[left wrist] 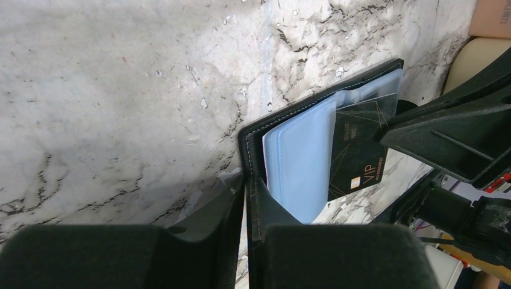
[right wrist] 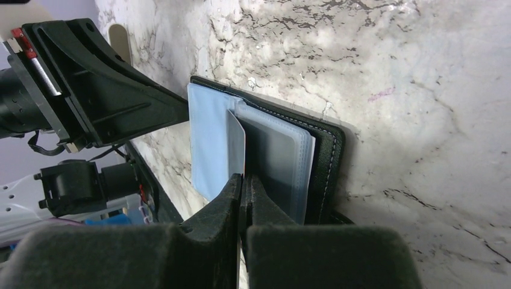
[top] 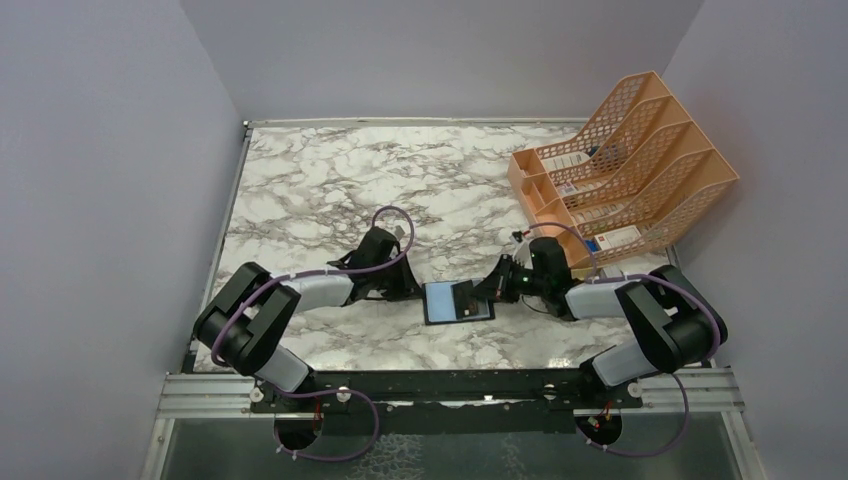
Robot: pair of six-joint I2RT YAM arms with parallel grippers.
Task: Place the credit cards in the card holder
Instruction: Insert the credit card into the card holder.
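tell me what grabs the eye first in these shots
An open black card holder lies at the front middle of the marble table, with both arms on it: the left tool clamps its cover, the right tool holds a card at its sleeves. An orange mesh rack stands far right.

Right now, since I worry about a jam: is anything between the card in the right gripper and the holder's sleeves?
Nothing visible does. The card, pinched by the right gripper, meets the clear sleeves of the open holder; the left gripper clamps the holder's edge, off to the side.
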